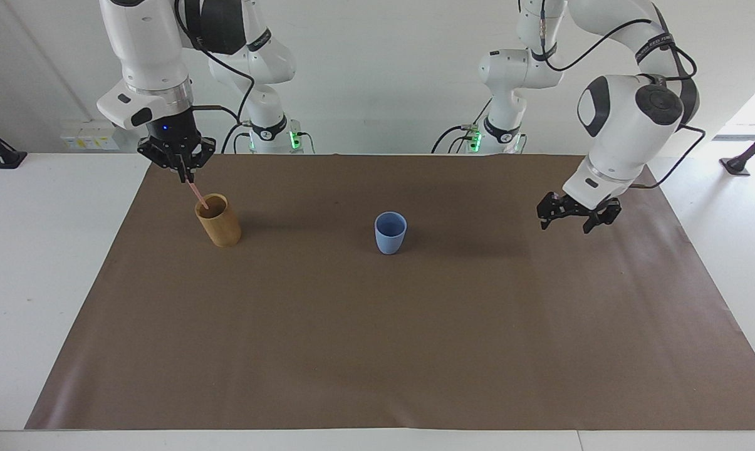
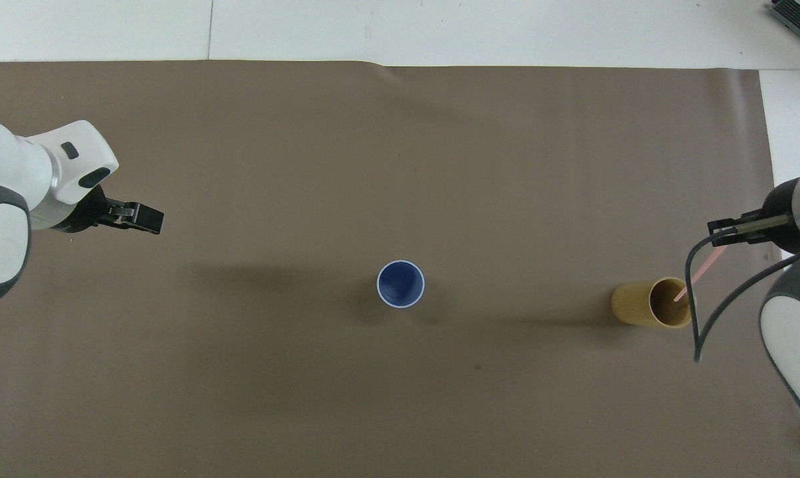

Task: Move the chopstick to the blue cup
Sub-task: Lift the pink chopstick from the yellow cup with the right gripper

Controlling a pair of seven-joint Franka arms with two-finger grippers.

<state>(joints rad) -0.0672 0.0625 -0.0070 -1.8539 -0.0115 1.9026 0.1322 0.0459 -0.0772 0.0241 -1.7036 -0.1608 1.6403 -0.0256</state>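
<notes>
1. The right gripper (image 1: pixel 185 172) is clenched on the top end of a pale pink chopstick (image 1: pixel 197 193), up in the air over the wooden holder (image 1: pixel 218 220).
2. The chopstick's lower tip sits just inside the holder's mouth, at or barely below the rim; it is not yet clear of it. I can make out only one stick.
3. The chopstick's long axis runs steeply up and down with a tilt: the gripped end leans away from the robots and toward the right arm's end of the table, and the free end points down into the holder. In the overhead view the chopstick (image 2: pixel 698 273) slants from the gripper (image 2: pixel 723 229) down into the holder (image 2: pixel 652 303).
4. To do this lift well, I judge the stick should come straight up until its tip clears the rim before any sideways travel, otherwise it could catch and tip the holder.
5. The blue cup (image 1: pixel 390 232) stands upright near the middle of the mat, well apart from the holder, its mouth unobstructed.
6. The left gripper (image 1: pixel 576 213) is moving away with fingers spread and nothing between them, over the mat at the left arm's end.
</notes>
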